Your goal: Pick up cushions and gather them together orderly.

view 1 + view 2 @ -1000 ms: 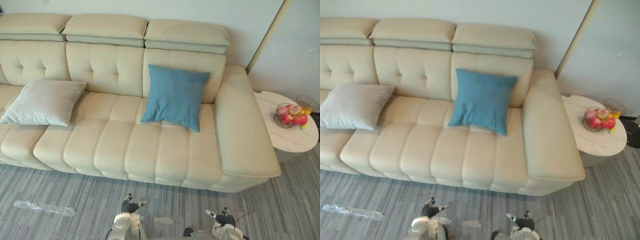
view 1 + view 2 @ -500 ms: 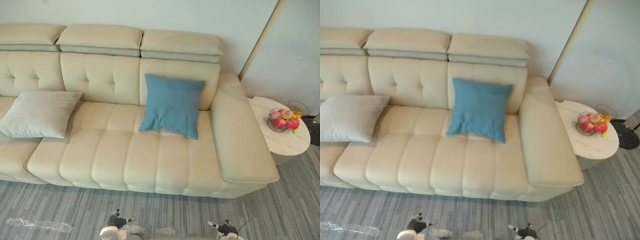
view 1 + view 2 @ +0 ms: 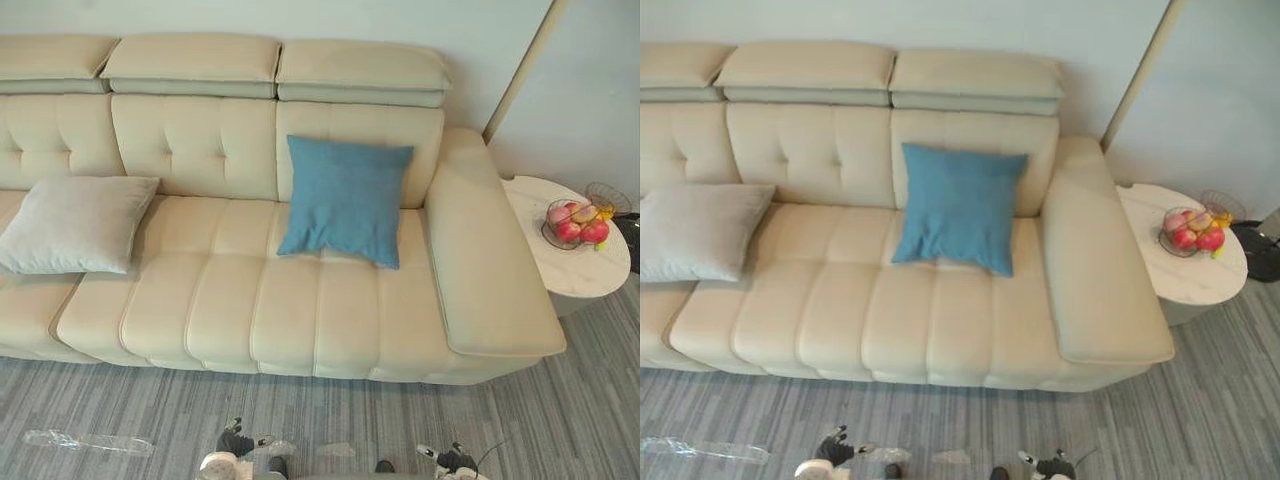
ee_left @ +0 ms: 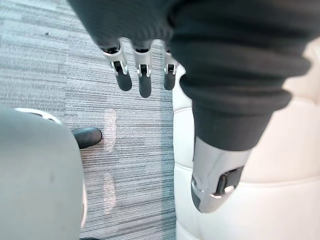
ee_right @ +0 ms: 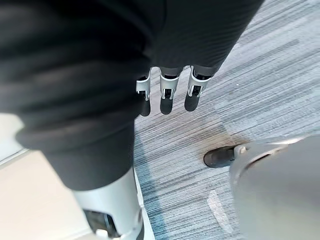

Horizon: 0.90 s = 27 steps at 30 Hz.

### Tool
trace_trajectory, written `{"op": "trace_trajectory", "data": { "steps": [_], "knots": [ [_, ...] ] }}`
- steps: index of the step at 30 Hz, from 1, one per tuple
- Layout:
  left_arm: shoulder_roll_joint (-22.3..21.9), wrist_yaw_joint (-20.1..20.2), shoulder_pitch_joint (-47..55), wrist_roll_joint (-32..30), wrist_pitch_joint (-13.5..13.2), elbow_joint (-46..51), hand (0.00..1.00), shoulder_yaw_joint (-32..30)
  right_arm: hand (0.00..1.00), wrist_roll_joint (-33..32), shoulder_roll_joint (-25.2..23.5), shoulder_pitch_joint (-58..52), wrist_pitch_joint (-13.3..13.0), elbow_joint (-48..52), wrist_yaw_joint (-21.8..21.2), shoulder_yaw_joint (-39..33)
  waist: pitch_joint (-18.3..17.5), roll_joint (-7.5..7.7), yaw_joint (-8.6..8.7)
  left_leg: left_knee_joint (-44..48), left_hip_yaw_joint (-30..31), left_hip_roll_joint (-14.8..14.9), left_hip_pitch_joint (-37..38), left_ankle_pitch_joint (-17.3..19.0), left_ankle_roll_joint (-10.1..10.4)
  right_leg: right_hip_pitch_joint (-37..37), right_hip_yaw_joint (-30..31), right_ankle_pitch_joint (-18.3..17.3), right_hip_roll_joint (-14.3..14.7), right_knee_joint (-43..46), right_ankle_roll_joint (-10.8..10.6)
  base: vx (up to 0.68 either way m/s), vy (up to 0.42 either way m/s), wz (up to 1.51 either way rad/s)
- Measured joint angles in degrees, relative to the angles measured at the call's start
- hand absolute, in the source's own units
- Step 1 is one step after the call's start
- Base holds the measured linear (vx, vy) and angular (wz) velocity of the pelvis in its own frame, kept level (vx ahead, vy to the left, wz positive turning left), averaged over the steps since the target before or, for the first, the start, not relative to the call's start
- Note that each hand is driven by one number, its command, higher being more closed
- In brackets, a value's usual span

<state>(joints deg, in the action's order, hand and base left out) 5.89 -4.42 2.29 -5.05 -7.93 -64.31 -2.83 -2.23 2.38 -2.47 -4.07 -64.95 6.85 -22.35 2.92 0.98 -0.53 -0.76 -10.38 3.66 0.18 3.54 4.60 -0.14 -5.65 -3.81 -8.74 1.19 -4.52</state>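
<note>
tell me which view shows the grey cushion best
The left eye view: the grey cushion lies nearly whole on the sofa seat. The right eye view cuts off its left part. The wrist views face carpet and sofa front.

nothing readable here, no print on the sofa [image 3: 280, 300], blue cushion [image 3: 345, 200], grey cushion [image 3: 75, 225] or side table [image 3: 585, 275]

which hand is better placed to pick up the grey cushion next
Left, probably. The grey cushion lies at the sofa's left end, on the left hand's side; the right hand hangs further off. Both are open and empty above the floor.
</note>
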Motion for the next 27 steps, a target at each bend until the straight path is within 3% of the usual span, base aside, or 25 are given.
{"op": "trace_trajectory", "data": {
  "steps": [5, 8, 12, 14, 15, 16, 17, 18, 21, 22, 23, 24, 25, 27],
  "knots": [
    [0.2, 0.1, -1.0, -0.4, 0.1, 0.2, 0.0, 0.4, 0.0, 0.0, -0.1, 0.5, 0.2, 0.2, 0.0, 0.2, 1.3, 0.59, -0.27, 3.4, -1.4, 0.7, -0.4, 0.5, 0.4, -2.7, 8.0, -1.8, 0.9, 3.9, 0.6, 0.01, -0.013, -0.26],
    [0.1, 0.1, -1.7, -0.4, 0.0, 0.3, 0.0, -0.1, 0.0, 0.1, 0.4, 2.2, -0.1, 0.8, 0.2, 0.7, 1.7, 0.75, -0.43, 7.3, -3.0, 2.2, -1.7, 3.6, 0.6, -5.3, 15.3, -1.0, 2.7, 3.4, -0.7, -0.01, -0.053, -1.16],
    [0.1, 0.1, -3.2, -0.5, 0.5, 0.2, 0.0, -0.6, 0.0, 2.2, 0.7, 3.9, 0.1, 0.9, 0.5, 1.7, 2.6, 1.53, -0.11, 6.9, -11.7, 3.5, 0.1, 5.5, 0.9, -10.4, 28.0, 5.5, 6.0, 1.3, -2.9, -0.02, 0.0, -1.67],
    [0.2, 0.1, -4.7, -0.5, 0.8, 0.8, 0.0, -0.8, 0.0, 2.4, 1.0, 3.7, 0.2, 0.9, 0.6, 3.9, 3.7, 1.57, 0.5, 7.2, -16.3, 3.7, 2.1, 6.7, 0.8, -11.4, 29.5, 8.2, 7.3, 1.2, -4.0, -0.06, 0.051, -1.48],
    [0.3, 0.1, -5.1, -0.5, 0.7, 1.3, 0.0, -1.4, 0.0, 2.4, 1.0, 3.6, 0.2, 0.9, 0.5, 5.3, 3.9, 1.59, 0.5, 8.0, -18.2, 4.1, 2.1, 6.8, 0.6, -12.0, 26.9, 10.3, 7.8, 0.9, -3.7, -0.07, 0.023, -1.55],
    [0.2, 0.1, -5.2, -0.5, 0.7, 2.4, 0.0, -2.5, 0.0, 2.4, 0.9, 3.1, 0.1, 1.1, 0.5, 7.0, 4.0, 1.41, 0.51, 10.0, -20.2, 5.3, 1.9, 7.2, 0.0, -12.5, 19.3, 12.9, 7.9, 0.0, -1.1, -0.05, -0.01, -0.93],
    [0.1, 0.1, -5.1, -0.5, 0.6, 3.0, 0.0, -2.9, 0.0, 2.4, 0.9, 3.1, 0.1, 1.1, 0.4, 7.2, 4.4, 0.91, 0.51, 10.7, -20.8, 5.6, 1.8, 7.4, -0.3, -12.6, 16.3, 12.5, 7.8, 0.3, 0.2, -0.02, -0.083, -0.75],
    [0.1, 0.1, -4.8, -0.5, 0.8, 3.9, 0.0, -3.0, 0.0, 2.3, 0.9, 2.6, 0.1, 1.4, 0.4, 6.8, 4.4, 0.94, 0.46, 12.5, -22.0, 5.6, 2.4, 8.2, -0.1, -12.8, 8.9, 8.7, 7.4, 2.8, 4.4, -0.02, -0.068, -0.42],
    [0.1, 0.1, -3.2, -0.5, 1.0, 4.1, 0.0, -4.8, 0.0, 3.5, 1.8, 2.5, -0.1, 1.6, 0.3, 7.4, 4.8, 0.1, 0.57, 15.3, -24.5, 6.4, 3.7, 10.1, 0.6, -12.8, 8.2, 9.1, 8.4, 3.4, 3.8, -0.11, -0.067, -0.63],
    [0.2, 0.1, -3.1, -0.5, 1.0, 4.1, 0.0, -5.3, 0.0, 3.7, 2.0, 3.0, 0.0, 1.7, 0.2, 7.9, 5.1, -0.21, 0.71, 15.0, -26.1, 6.7, 4.0, 10.3, 0.9, -13.6, 6.2, 6.6, 8.3, 3.2, 4.2, -0.17, -0.044, -0.56],
    [0.2, 0.1, -3.2, -0.5, 1.0, 4.1, 0.0, -5.6, 0.0, 3.9, 2.3, 3.1, 0.0, 1.7, 0.2, 8.0, 5.0, -0.65, 0.99, 13.9, -27.4, 6.9, 4.3, 10.5, 1.1, -14.7, 2.4, 4.5, 7.7, 4.3, 5.2, -0.14, -0.026, -0.63],
    [0.0, 0.1, -2.8, -0.5, 1.1, 4.1, 0.0, -6.2, 0.0, 4.1, 2.8, 3.9, 0.0, 1.9, 0.1, 8.7, 5.1, -2.21, 0.53, 11.9, -30.1, 8.4, 4.4, 10.8, 2.2, -16.0, -3.9, 3.2, 6.7, 6.7, 5.7, -0.14, -0.089, -1.04],
    [0.4, 0.0, -1.9, -0.5, 1.3, 4.1, 0.0, -6.6, 0.0, 4.7, 2.7, 5.6, 0.2, 1.9, 0.0, 9.4, 5.0, -1.7, 0.09, 12.0, -33.5, 9.4, 5.1, 10.0, 3.4, -18.2, -10.9, 1.9, 3.8, 12.7, 6.5, -0.05, -0.09, -1.04],
    [0.5, 0.0, -0.7, -0.5, 1.8, 3.9, 0.0, -6.6, 0.0, 4.9, 2.7, 5.8, 0.2, 1.9, 0.0, 9.9, 5.0, -1.37, 0.12, 12.2, -36.3, 9.4, 7.8, 9.2, 4.8, -16.2, -15.5, 0.6, 1.3, 15.5, 5.6, 0.07, -0.197, -1.13]
  ]
}}
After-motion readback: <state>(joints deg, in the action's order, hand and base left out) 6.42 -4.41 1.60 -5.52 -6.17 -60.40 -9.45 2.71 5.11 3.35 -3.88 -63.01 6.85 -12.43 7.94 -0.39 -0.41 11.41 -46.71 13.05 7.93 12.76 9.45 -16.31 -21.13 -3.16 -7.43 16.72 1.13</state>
